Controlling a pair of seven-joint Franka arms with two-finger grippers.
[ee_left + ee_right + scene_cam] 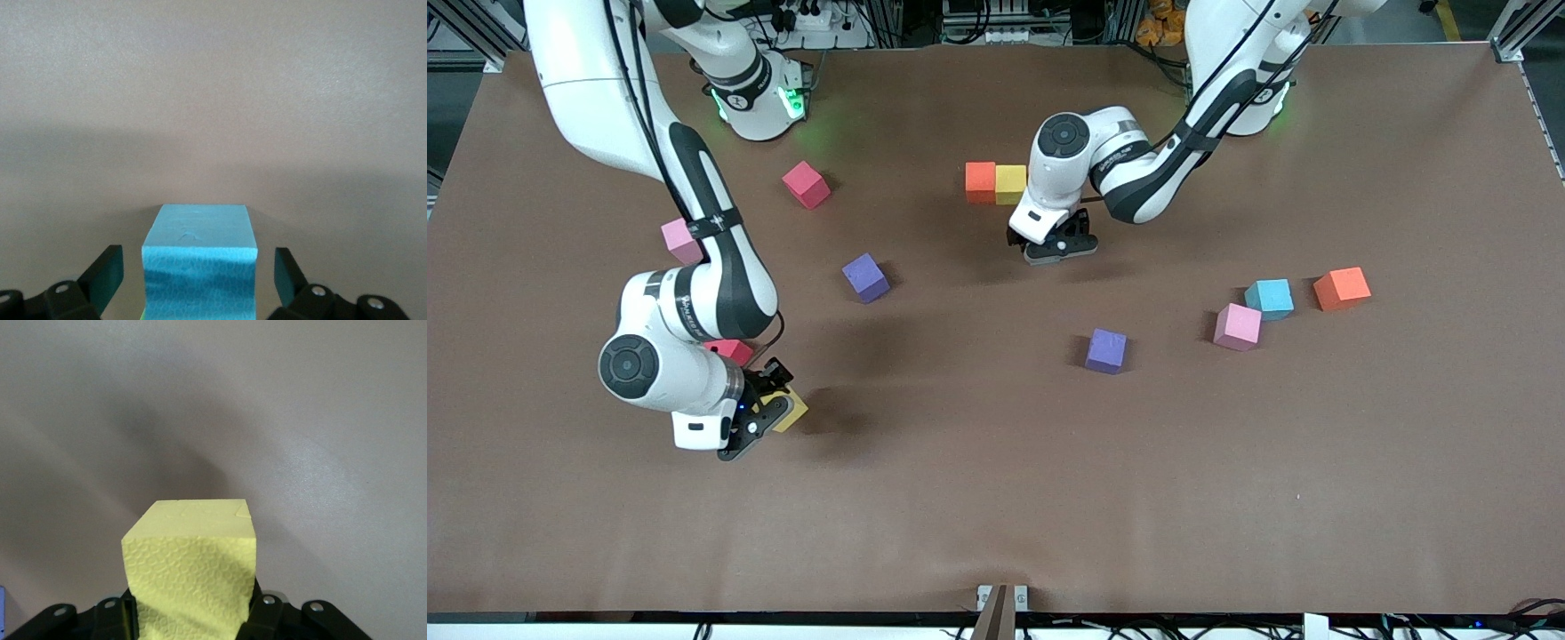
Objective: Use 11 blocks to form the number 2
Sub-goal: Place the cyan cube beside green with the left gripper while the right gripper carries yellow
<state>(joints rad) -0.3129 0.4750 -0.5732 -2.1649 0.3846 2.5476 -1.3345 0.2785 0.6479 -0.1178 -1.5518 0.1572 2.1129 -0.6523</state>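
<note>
My left gripper (1054,244) (197,270) is open around a light blue block (200,257), with a gap between each finger and the block. In the front view the hand hides that block; it stands beside a row of an orange block (980,180) and a yellow block (1010,184). My right gripper (765,413) (193,607) is shut on another yellow block (790,409) (192,560), low over the table toward the right arm's end, next to a red block (729,350).
Loose blocks lie around: red (807,184), pink (680,240) and purple (865,277) toward the right arm's end; purple (1106,350), pink (1237,326), light blue (1269,299) and orange (1341,288) toward the left arm's end.
</note>
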